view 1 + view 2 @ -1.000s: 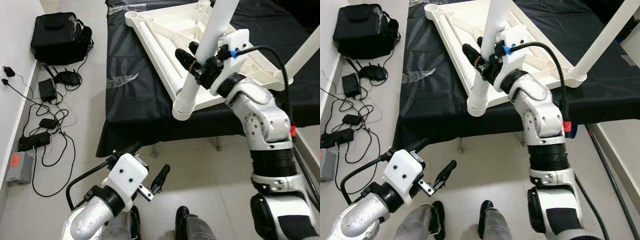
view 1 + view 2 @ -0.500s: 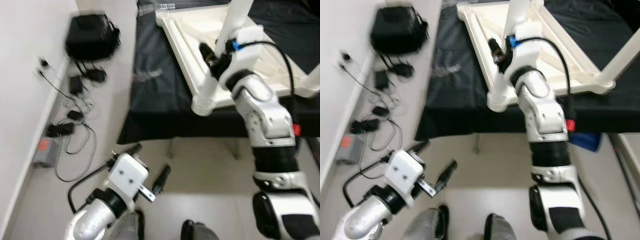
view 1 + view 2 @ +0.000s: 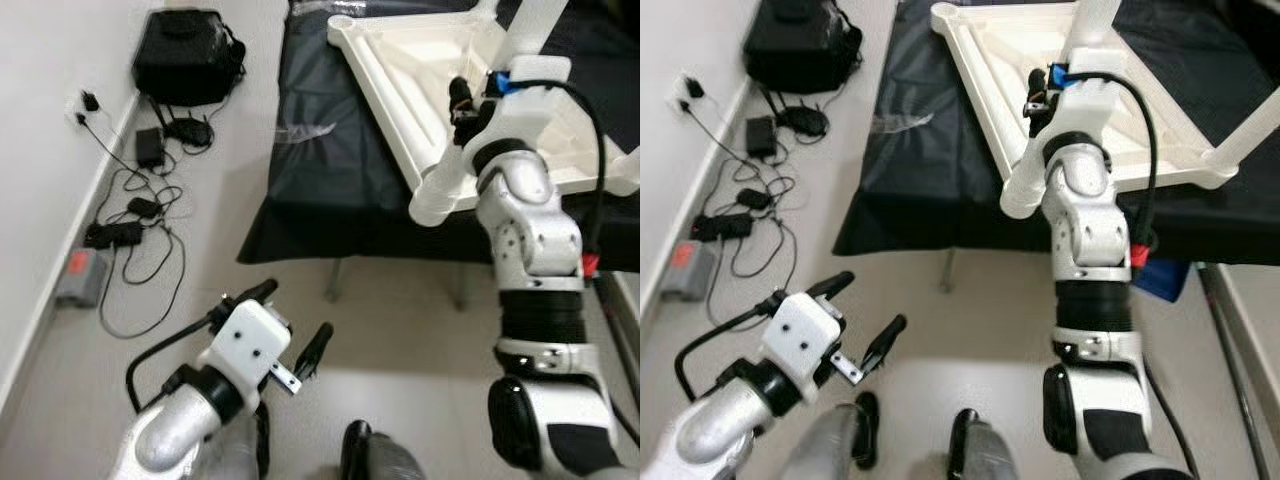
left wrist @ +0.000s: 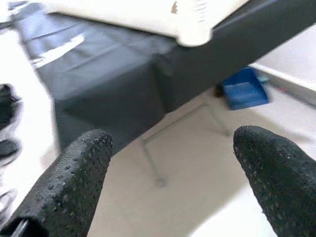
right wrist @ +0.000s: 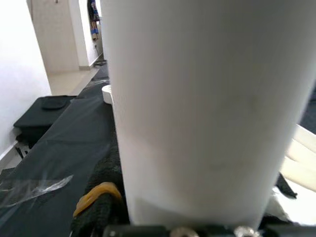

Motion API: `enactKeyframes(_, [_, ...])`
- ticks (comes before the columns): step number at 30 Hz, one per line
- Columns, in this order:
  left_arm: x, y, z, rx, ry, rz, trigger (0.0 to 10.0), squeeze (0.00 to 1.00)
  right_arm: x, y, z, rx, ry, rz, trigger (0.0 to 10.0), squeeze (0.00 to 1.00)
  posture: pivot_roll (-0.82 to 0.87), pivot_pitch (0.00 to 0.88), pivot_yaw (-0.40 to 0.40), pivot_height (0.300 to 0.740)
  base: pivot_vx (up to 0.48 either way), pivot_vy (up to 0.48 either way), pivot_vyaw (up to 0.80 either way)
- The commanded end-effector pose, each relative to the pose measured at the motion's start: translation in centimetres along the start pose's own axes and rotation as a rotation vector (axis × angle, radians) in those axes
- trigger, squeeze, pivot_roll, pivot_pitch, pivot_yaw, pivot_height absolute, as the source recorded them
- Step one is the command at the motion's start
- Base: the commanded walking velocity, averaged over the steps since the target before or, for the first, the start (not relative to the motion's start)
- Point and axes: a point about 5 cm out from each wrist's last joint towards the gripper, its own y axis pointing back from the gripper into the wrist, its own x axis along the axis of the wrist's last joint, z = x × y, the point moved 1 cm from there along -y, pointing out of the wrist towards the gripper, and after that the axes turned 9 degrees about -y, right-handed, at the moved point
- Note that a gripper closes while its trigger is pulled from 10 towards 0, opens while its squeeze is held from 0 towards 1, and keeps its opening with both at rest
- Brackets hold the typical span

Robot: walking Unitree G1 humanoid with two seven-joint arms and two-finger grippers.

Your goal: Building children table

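Currently, the white plastic children's table top lies upside down on a work table draped in a black cloth, with one corner overhanging the cloth's near edge. A white tubular table leg stands tilted in that near corner socket, rising up and away from the robot. A second white leg rises from the corner at the robot's right.

The right gripper is raised to the near leg, well above the socket. Its black fingers lie against the side of the leg; in the right wrist view the leg sits directly in front of the camera with a black finger touching it on one side. Whether the fingers are clamped fully around the leg cannot be told.

The left gripper hangs at about table-top height over the pale floor, well apart from the table. Its two black fingers are spread wide with nothing between them. In the left wrist view the cloth edge, a thin metal table support and a blue object on the floor are visible beyond the fingers.

Along the wall at the robot's left lie a black bag, tangled black cables and adapters, and a small grey box with an orange label.
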Motion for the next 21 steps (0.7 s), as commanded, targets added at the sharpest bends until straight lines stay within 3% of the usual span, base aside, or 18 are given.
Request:
enactKeyframes(1, [-0.2,0.2,0.4,-0.015,0.010,-0.015,10.0,0.00,-1.9,0.1,1.0,-0.086,-0.001,-0.075,10.0,0.00,0.17,0.313,-0.051,0.740,0.000,0.000,0.00])
enactKeyframes(13, [-0.2,-0.1,0.0,-0.008,0.004,-0.014,10.0,0.00,-1.6,-0.5,1.1,-0.232,-0.070,-0.048,10.0,0.00,0.17,0.341,-0.043,0.740,0.000,0.000,0.00])
enactKeyframes(21, [-0.1,-0.5,-0.1,-0.004,-0.003,-0.005,10.0,0.00,0.3,-0.8,1.6,-0.333,-0.110,0.057,10.0,0.00,0.17,0.335,-0.043,0.740,0.000,0.000,0.00])
